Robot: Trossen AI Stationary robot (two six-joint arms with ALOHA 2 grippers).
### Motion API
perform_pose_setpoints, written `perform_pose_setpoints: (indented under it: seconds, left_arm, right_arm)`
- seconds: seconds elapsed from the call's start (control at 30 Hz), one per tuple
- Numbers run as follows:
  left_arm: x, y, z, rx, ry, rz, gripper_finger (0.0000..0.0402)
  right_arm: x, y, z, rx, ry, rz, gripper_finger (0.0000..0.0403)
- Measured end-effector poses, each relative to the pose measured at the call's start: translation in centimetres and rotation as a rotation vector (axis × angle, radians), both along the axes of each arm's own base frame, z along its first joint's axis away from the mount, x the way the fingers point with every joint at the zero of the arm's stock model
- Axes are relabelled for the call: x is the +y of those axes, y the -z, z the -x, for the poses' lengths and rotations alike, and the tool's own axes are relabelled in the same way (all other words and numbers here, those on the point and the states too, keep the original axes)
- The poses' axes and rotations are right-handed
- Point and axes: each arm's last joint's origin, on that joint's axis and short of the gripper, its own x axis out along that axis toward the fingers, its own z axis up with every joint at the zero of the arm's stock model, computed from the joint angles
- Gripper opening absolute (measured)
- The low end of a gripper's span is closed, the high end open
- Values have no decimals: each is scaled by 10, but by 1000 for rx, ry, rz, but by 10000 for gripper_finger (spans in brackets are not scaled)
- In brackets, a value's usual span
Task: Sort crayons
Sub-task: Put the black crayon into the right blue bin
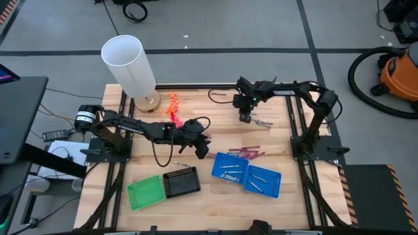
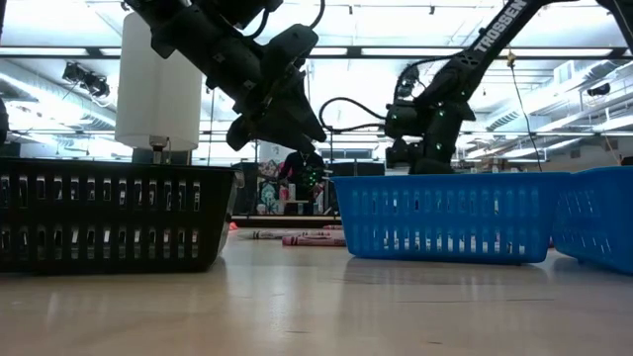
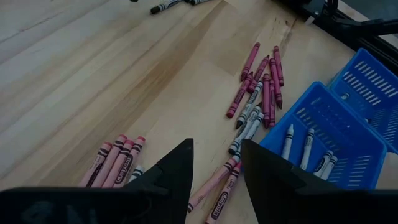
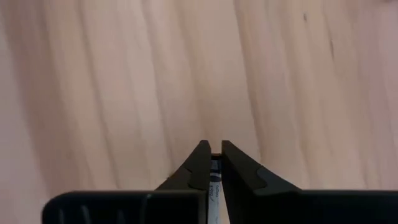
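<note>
Right wrist view: crayon [image 4: 214, 186] between tool [image 4: 213, 163] fingers

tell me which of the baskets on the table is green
The green basket, the one farthest to the left arm's side. Beside it sits the black basket; the two blue baskets hold crayons.

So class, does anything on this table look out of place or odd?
Yes. A large white cylinder stands upright at the table's far-left corner, and loose orange pieces sit scattered beside it, outside any basket.
</note>
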Motion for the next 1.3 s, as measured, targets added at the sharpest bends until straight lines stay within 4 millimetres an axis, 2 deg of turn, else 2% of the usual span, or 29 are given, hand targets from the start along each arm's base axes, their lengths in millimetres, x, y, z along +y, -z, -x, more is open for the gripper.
perform_pose_setpoints:
  seconds: [0.3, 0.57, 0.9, 1.17, 1.3]
  left_arm:
    - [1, 3, 2, 40, 14, -23, 143]
    - [1, 3, 2, 55, 46, -64, 143]
    - [1, 10, 9, 167, 97, -121, 143]
    - [-3, 17, 17, 297, 307, -161, 143]
    - [-2, 15, 17, 297, 359, -219, 143]
  right_arm:
    - [0, -28, -2, 79, 142, -139, 31]
    - [23, -40, -2, 190, 226, -373, 32]
    - [76, -48, -13, 308, 260, -571, 32]
    - [130, -87, -10, 279, 294, -560, 32]
    - [156, -103, -7, 256, 330, -525, 32]
